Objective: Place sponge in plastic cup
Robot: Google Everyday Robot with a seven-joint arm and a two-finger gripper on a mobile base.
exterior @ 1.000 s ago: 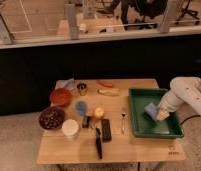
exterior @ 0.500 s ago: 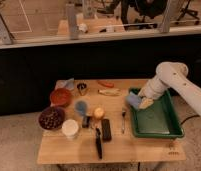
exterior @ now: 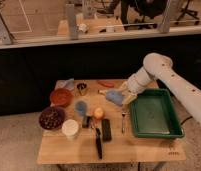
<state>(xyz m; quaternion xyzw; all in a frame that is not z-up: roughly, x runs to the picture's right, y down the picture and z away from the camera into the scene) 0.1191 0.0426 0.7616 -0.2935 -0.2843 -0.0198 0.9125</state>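
Note:
My gripper (exterior: 122, 96) hangs from the white arm that reaches in from the right, above the table's back middle, left of the green tray. It is part open around the blue-grey sponge (exterior: 113, 97), which is held above the tabletop. The light-blue plastic cup (exterior: 81, 107) stands on the table to the lower left of the sponge, apart from it, between the red bowl and an orange fruit.
A green tray (exterior: 156, 130) lies at the table's right. A red bowl (exterior: 60, 96), a dark bowl (exterior: 51, 118), a white cup (exterior: 70, 128) and a metal cup (exterior: 82, 89) stand at the left. A pale blue cloth (exterior: 68, 83), an orange fruit (exterior: 98, 113), a fork (exterior: 123, 120) and black tools (exterior: 106, 129) lie around.
The gripper has carried the sponge out of the green tray and leftward over the table, toward the blue cup.

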